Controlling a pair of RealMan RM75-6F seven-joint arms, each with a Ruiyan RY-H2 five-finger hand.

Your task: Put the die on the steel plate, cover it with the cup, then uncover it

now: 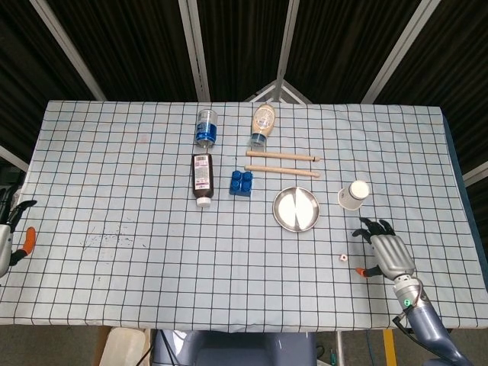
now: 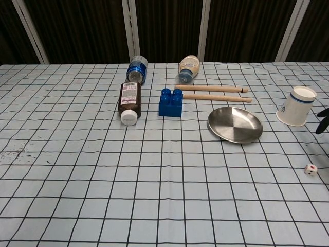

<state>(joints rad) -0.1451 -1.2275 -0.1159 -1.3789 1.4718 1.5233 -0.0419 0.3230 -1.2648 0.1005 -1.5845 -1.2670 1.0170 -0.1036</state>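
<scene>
From the head view, nothing lies between the right hand [image 1: 387, 252], fingers spread and holding nothing, and the small white die [image 1: 344, 258] just to its left; the white paper cup [image 1: 354, 194] stands upside down beyond it, the round steel plate [image 1: 296, 209] further left. The left hand [image 1: 6, 240] sits far off at the table's edge, its grip unclear. In the chest view, dark fingertips [image 2: 322, 121] hover beside the cup [image 2: 296, 106], the die [image 2: 310, 170] nearer.

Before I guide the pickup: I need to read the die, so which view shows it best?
The chest view: the die is nearer there, with red pips visible. The head view shows only a tiny white speck beside the right hand.
</scene>
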